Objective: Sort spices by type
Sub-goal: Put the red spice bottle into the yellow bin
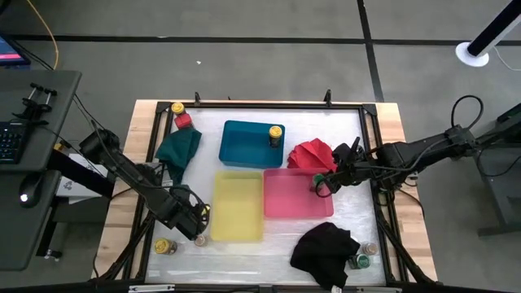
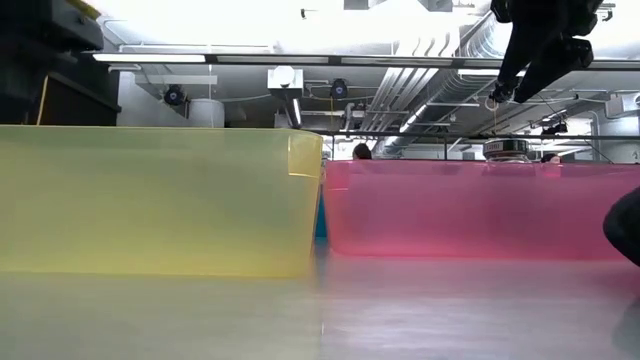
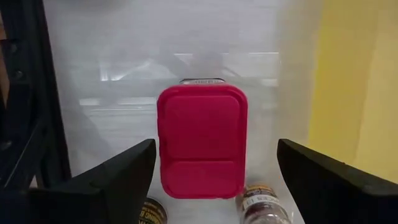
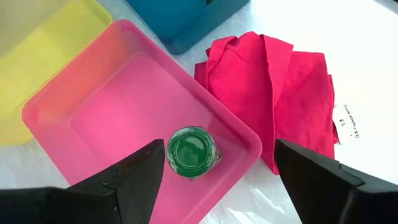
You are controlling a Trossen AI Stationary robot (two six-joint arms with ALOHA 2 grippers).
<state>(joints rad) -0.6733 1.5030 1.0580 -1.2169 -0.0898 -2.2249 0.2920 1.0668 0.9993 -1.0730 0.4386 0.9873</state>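
Note:
A spice jar with a red square lid [image 3: 202, 142] stands upright on the white table, beside the yellow tray [image 1: 238, 205]. My left gripper [image 3: 216, 149] hangs over it pointing down, open, one finger on either side of the lid with a gap to each. This gripper [image 1: 189, 220] hides that jar in the high view. Two more jars [image 3: 261, 202] [image 3: 152, 211] stand close by. My right gripper [image 4: 221, 152] is open above the pink tray [image 4: 118, 106]. In that tray, a green-lidded jar [image 4: 191, 152] stands on its base near a corner.
The blue tray [image 1: 248, 145] holds a yellow-lidded jar [image 1: 276, 134]. Yellow-lidded and red-lidded jars [image 1: 180, 114] stand at the far left corner, two jars [image 1: 365, 255] at the near right. Green [image 1: 179, 150], red [image 1: 313, 155] and black [image 1: 326, 252] cloths lie around the trays.

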